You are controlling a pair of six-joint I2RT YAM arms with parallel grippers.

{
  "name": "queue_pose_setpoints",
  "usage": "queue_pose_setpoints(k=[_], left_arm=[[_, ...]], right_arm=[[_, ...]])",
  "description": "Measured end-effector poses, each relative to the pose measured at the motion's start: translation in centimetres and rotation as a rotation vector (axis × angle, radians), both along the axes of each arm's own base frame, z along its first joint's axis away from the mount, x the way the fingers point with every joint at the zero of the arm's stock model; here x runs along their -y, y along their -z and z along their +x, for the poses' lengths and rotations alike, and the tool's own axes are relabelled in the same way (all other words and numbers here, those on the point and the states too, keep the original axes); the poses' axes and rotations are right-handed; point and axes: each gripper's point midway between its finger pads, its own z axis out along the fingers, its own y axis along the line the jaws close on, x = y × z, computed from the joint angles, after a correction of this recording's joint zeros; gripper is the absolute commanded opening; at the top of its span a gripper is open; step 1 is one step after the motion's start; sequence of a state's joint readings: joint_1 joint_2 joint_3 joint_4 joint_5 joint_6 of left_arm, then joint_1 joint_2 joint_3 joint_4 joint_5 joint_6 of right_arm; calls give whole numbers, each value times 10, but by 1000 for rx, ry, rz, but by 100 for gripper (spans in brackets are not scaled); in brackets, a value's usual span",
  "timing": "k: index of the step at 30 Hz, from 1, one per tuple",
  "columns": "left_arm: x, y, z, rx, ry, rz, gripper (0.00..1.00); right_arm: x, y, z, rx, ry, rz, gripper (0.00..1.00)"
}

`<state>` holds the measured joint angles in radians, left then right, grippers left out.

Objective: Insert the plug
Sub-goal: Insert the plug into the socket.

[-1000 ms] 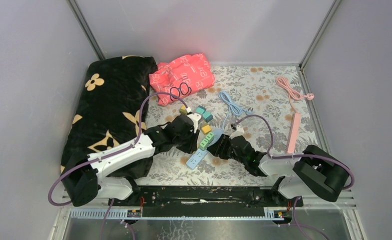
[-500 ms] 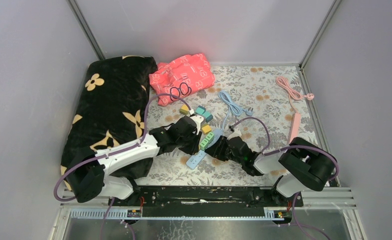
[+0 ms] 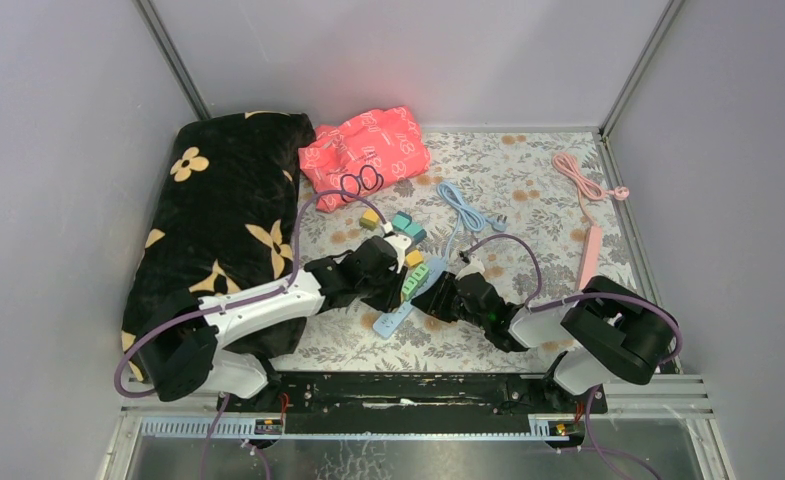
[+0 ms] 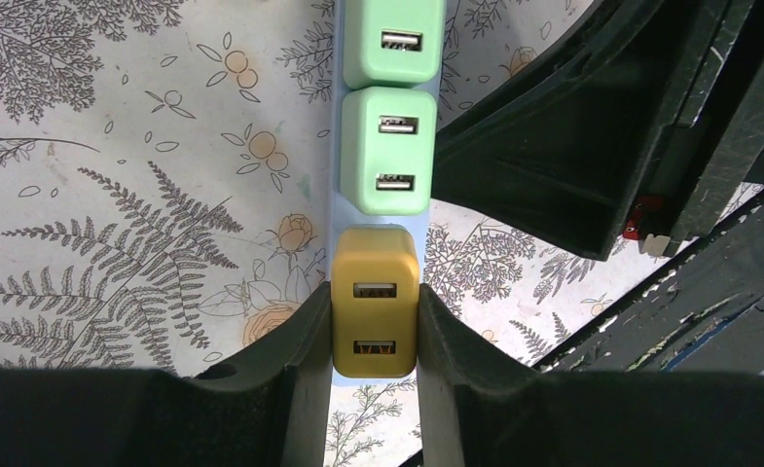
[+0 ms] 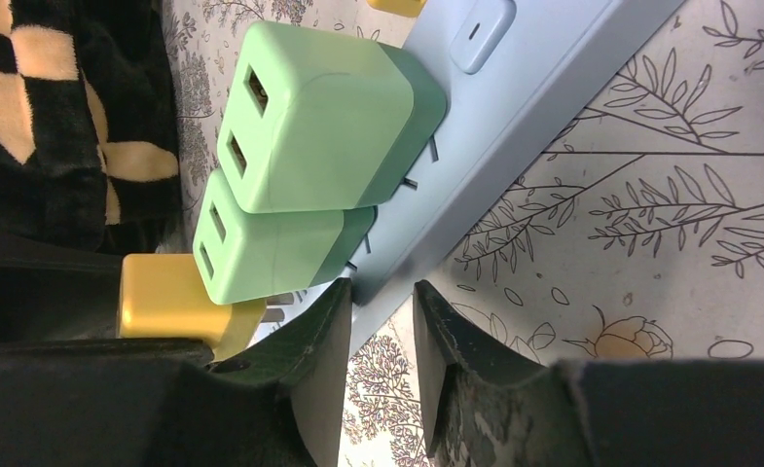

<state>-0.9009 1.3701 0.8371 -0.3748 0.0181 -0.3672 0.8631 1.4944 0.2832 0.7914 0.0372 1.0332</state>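
Presently gripped: yellow plug [image 4: 375, 292], clenched across its 2 flat sides by the left gripper [image 4: 374, 326] jaws, over the blue power strip [image 5: 514, 88]; its prongs show, so it is judged not seated.
Handling: likely light, rigid, smooth plastic; may slip or tilt if pushed off-axis. Hold on the flat sides, leaving the USB face clear.
Right gripper [image 5: 382, 321]: jaws straddle the strip's edge; cannot tell whether they clamp it.
Strip: probably light, liable to slide on the worktop [image 3: 528, 170] unless braced.
Obstructions: 2 green plugs [image 5: 309, 107] occupy the adjacent sockets, just beside the yellow one.
Surroundings: black floral cushion [image 3: 218, 200], red bag [image 3: 365, 150], blue cable [image 3: 460, 205] and pink strip [image 3: 588, 262], all well apart.
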Motion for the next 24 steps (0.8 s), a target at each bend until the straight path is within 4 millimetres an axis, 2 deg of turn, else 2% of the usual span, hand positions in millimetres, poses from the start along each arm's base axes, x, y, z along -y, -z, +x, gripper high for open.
queue_pose_setpoints(k=[24], left_arm=[[7,7,3,65,18,30,0]], right_arm=[[-3,0,0,-5,-8,4,35]])
